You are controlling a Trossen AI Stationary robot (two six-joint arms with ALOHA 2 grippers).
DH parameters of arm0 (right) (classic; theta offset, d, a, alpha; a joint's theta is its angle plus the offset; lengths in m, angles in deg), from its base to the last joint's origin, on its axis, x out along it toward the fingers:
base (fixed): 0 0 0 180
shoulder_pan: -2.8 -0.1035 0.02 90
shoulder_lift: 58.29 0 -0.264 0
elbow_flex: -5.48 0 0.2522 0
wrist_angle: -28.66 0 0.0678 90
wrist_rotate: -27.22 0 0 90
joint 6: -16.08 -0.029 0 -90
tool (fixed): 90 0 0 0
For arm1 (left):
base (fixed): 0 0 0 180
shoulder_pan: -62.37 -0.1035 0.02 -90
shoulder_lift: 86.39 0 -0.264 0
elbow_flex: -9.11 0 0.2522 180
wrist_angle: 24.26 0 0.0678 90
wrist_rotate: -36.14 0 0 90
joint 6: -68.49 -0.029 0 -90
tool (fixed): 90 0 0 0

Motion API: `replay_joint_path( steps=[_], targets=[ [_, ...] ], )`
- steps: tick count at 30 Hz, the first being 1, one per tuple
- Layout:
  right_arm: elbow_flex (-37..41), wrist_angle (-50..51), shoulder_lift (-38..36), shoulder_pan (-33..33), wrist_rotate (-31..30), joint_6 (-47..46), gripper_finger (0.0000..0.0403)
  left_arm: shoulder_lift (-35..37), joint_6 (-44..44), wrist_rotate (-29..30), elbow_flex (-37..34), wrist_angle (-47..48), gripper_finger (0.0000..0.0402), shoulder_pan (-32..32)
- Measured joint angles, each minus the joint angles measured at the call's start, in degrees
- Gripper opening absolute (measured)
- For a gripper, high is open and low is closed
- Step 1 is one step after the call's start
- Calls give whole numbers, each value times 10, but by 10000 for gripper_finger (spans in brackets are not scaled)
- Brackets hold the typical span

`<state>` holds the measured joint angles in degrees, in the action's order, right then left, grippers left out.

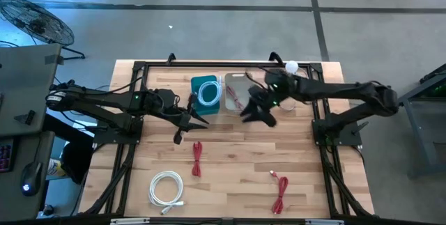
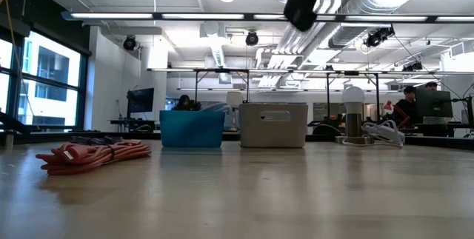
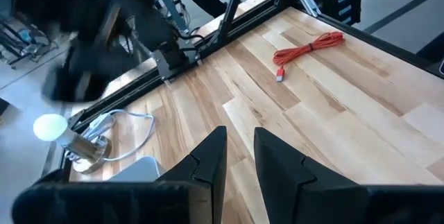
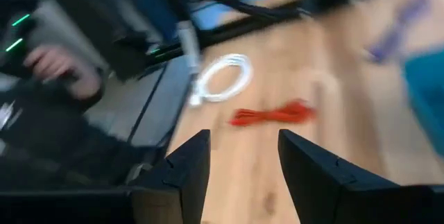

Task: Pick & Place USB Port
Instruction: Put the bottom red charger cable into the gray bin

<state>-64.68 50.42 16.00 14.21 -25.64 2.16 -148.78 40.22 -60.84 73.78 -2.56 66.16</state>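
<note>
Three bundled USB cables lie loose on the wooden table: a red one (image 1: 197, 159) near the middle, a white coil (image 1: 166, 187) at the near left, and another red one (image 1: 280, 191) at the near right. A teal bin (image 1: 205, 92) holds a white coil. The clear bin (image 1: 237, 94) beside it holds a red cable. My left gripper (image 1: 189, 118) hovers open by the teal bin's near left corner, its fingers (image 3: 211, 158) narrowly apart. My right gripper (image 1: 256, 112) hangs open and blurred beside the clear bin's near right corner, its fingers (image 4: 191, 161) holding nothing.
A small lamp with a white bulb (image 1: 291, 66) and its cord stands at the far right. A black frame rail (image 1: 230, 65) runs round the table. A person's hand (image 4: 52, 64) shows beyond the table's near edge. Bare wood lies between the loose cables.
</note>
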Motion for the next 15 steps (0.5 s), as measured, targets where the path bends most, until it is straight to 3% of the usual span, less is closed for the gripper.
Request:
replay_joint_path(
  steps=[3, 8, 11, 15],
  targets=[
    [0, 13, -45, -63, -42, 45, 160, 0, -4, 0, 0, 0, 72, 0],
    [0, 110, -111, -172, -234, 117, 151, 0, -5, 0, 0, 0, 72, 0],
    [0, 187, -130, -231, -354, 113, 149, 0, -4, 4, 0, 0, 72, 0],
    [0, 260, -120, -299, -423, 87, 151, 0, -4, 5, 0, 0, 72, 0]
  ],
)
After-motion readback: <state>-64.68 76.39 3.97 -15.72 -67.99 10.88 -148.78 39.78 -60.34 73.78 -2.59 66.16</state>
